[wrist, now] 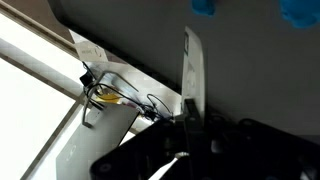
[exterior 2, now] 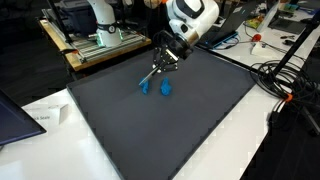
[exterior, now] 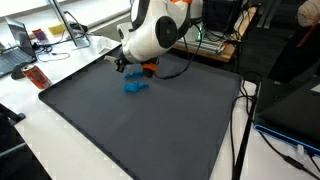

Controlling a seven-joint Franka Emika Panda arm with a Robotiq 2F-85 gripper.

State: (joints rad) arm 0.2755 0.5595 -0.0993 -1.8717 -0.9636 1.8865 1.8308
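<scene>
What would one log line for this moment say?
gripper: shut on flat strip | strip tip: near two blue pieces | surface: dark mat

Dark grey mat [exterior: 130, 130] covers most of the white tabletop [exterior: 40, 140], seen in both exterior views. Off one mat corner: small red-brown can [exterior: 37, 76], w/ an open laptop [exterior: 16, 48] just behind it. Black cables [exterior: 240, 120] run along the mat's edge on the bare strip. In an exterior view a printed sheet [exterior 2: 45, 115] lies near a mat corner — tangled cable bundle [exterior 2: 278, 75] on the opp. side.
</scene>
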